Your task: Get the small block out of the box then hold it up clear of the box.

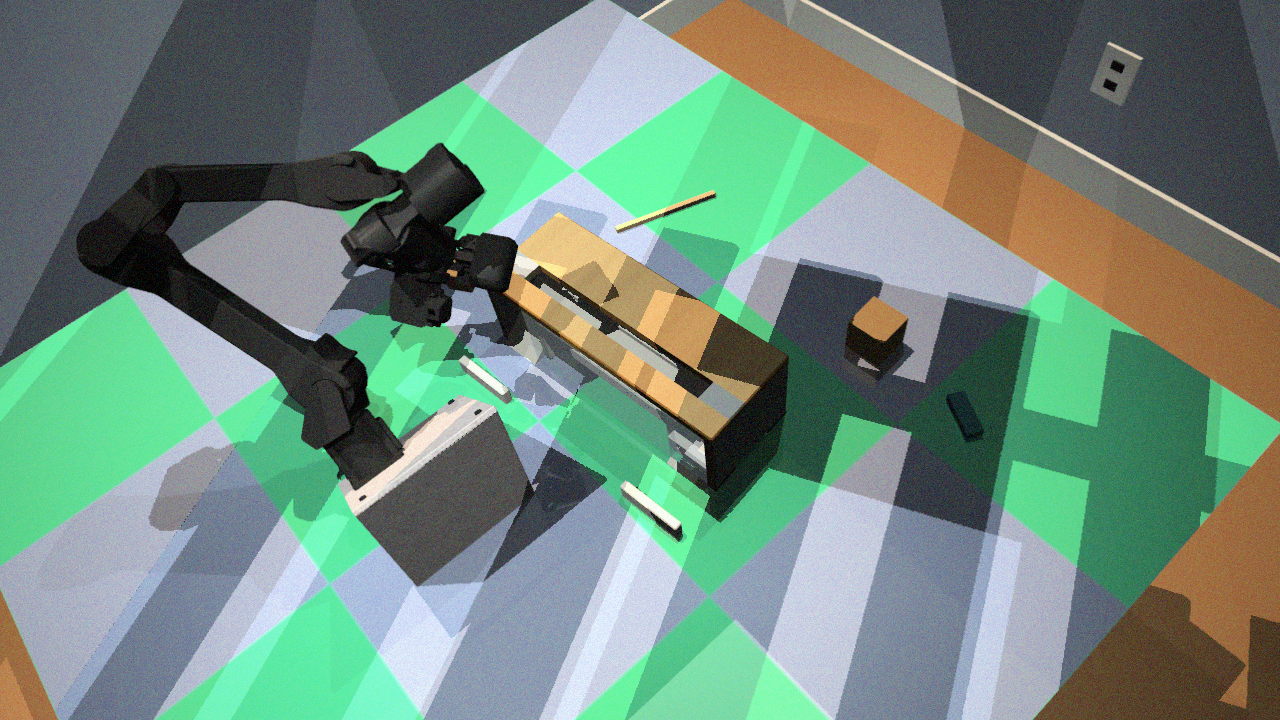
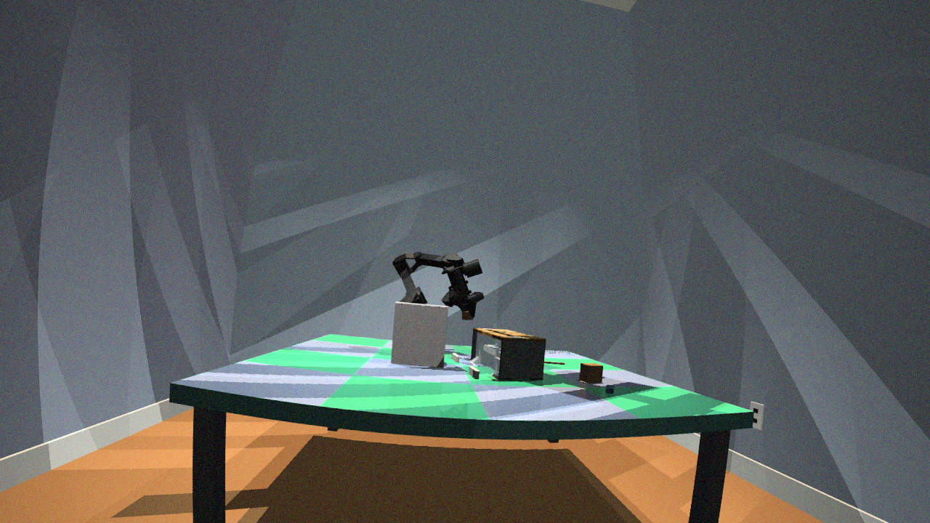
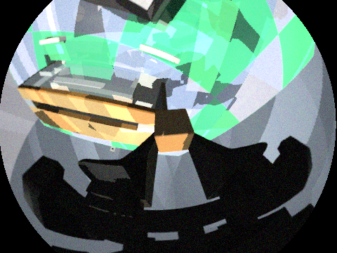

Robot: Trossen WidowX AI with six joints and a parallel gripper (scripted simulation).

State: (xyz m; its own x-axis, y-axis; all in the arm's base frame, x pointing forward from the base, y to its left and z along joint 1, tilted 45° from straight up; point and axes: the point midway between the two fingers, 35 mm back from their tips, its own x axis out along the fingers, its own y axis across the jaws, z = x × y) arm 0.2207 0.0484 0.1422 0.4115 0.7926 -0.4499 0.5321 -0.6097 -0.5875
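My gripper (image 2: 467, 311) (image 3: 171, 133) is shut on a small orange-brown wooden block (image 2: 467, 316) (image 3: 173, 123), which sits between the fingertips in the wrist view. In the exterior view the block hangs above the level of the box top, just left of the box. The clear-fronted box (image 1: 662, 317) (image 2: 522, 357) (image 3: 88, 102) stands upright on the table, with a wooden top and a long slot. In the top view the wrist overlaps the box's upper-left end, and the arm mostly hides the held block. No block can be made out on the shelf.
A wooden cube (image 1: 877, 329) (image 2: 591, 373) and a dark teal piece (image 1: 964, 415) (image 2: 609, 389) lie beyond the box. A thin stick (image 1: 666, 211) lies behind it. Two white bars (image 1: 486, 377) (image 1: 651, 509) lie before its front. The arm's pedestal (image 1: 447, 492) (image 2: 419, 335) stands nearby.
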